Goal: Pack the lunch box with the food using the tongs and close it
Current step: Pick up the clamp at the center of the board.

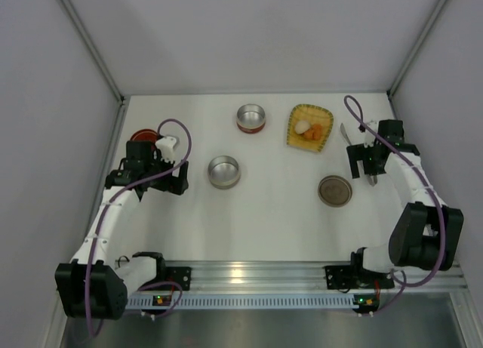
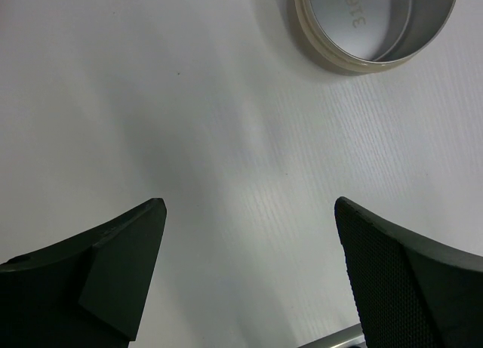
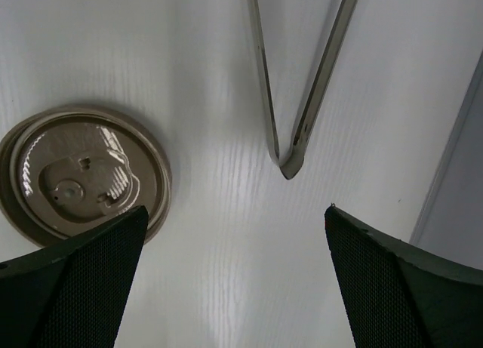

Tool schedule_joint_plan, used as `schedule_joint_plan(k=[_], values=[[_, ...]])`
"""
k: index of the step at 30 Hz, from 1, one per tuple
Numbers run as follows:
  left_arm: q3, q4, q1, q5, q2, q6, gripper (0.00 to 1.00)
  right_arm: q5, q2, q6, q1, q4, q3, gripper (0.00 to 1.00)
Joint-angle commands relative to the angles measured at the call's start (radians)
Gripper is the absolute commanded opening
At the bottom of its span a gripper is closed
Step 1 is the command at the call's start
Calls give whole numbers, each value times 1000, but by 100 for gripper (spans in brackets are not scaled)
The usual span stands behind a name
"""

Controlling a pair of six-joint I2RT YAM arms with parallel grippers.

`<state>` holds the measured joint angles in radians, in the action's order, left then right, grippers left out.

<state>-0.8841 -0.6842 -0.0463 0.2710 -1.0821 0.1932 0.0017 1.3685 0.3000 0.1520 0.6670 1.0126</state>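
Observation:
The food lies in a yellow woven tray [image 1: 323, 140] at the back right: a whitish lump [image 1: 302, 126] and orange chunks [image 1: 317, 130]. The silver tongs [image 1: 344, 133] [image 3: 290, 140] lie on the table right of the tray, their joined end toward me. Over them hovers my right gripper [image 1: 367, 167] [image 3: 234, 212], open and empty, its tips short of the joined end. The lunch box stands apart in pieces: a silver tin [image 1: 224, 172] [image 2: 375, 23], a red-banded tin [image 1: 250, 118] and a brownish lid [image 1: 334, 190] [image 3: 75, 174]. My left gripper [image 1: 179, 180] [image 2: 249, 204] is open over bare table, left of the silver tin.
A red round lid [image 1: 140, 139] lies at the far left, partly hidden under my left arm. Grey walls close in the table on the left, the back and the right; the right wall [image 3: 453, 159] stands close to the tongs.

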Motion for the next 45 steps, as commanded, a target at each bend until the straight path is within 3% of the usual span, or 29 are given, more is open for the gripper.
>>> schedule_joint_plan(k=[1, 20, 31, 40, 45], values=[[-47, 5, 6, 34, -6, 11, 98, 34, 72, 25, 27, 34, 85, 100], [-127, 5, 6, 128, -49, -12, 98, -35, 507, 47, 72, -17, 380, 99], [-167, 12, 6, 145, -91, -21, 98, -83, 618, 77, 72, -141, 434, 100], [-168, 28, 6, 137, -116, -26, 98, -138, 670, 54, 73, -150, 468, 84], [-168, 28, 6, 135, -116, -24, 98, -147, 670, 47, 75, -152, 455, 70]])
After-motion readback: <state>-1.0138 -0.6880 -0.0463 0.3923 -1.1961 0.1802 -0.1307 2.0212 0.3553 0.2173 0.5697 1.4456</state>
